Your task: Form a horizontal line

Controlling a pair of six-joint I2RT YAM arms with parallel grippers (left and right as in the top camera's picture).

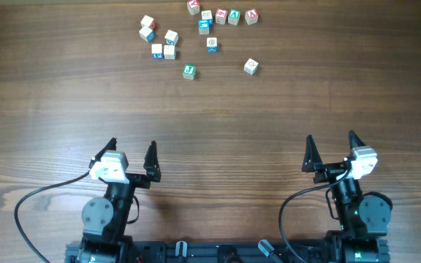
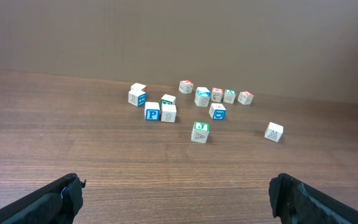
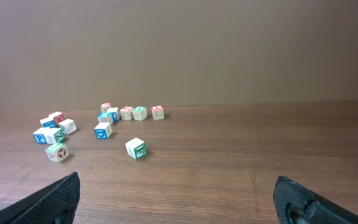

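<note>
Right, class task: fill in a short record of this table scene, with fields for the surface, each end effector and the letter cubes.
surface: wooden table
left end effector: open, empty, far from the cubes
right end effector: open, empty, far from the cubes
letter cubes: scattered near the far edge
row of cubes: loosely aligned at far edge, rightmost slightly apart
nearest cube: green-faced cube, standing alone
</note>
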